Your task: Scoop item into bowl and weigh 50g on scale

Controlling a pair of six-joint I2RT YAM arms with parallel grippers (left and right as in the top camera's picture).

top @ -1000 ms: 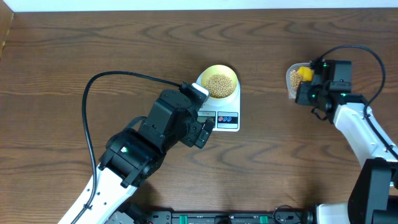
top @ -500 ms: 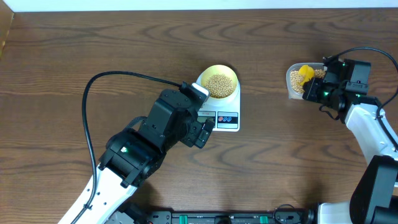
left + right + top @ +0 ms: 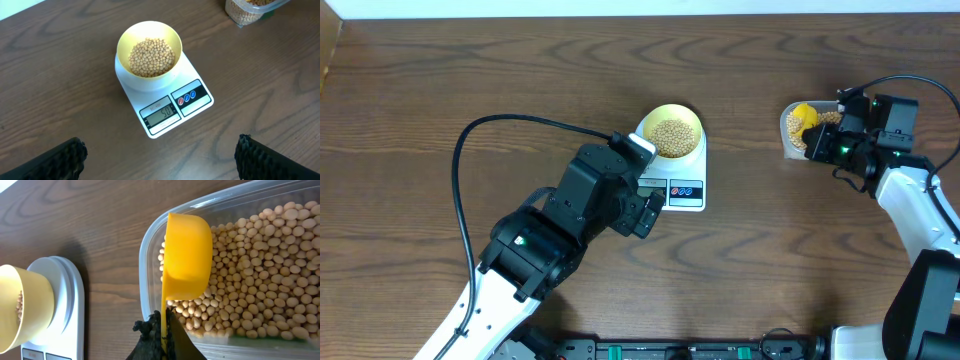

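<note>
The pale-yellow bowl (image 3: 672, 131) (image 3: 149, 51) stands on the white scale (image 3: 688, 192) (image 3: 200, 102), filled with tan beans (image 3: 152, 56). In the left wrist view the scale's display reads 50. My left gripper (image 3: 648, 212) (image 3: 160, 150) hovers open just in front of the scale, with nothing between its fingers. My right gripper (image 3: 820, 145) (image 3: 164, 330) is shut on the thin handle of a bright yellow scoop (image 3: 804, 116) (image 3: 187, 260). The scoop's cup hangs over the clear tub (image 3: 786, 138) (image 3: 150, 265), its back toward the wrist camera. More beans (image 3: 260, 265) lie in the tub.
A black cable (image 3: 470, 160) loops over the table left of the left arm. The tub sits near the table's right side, well apart from the scale. The table's far edge runs along the top of the overhead view.
The right wrist drew back to the right while the scoop stayed over the tub, shifting slightly left. The left arm, bowl and scale have not moved.
</note>
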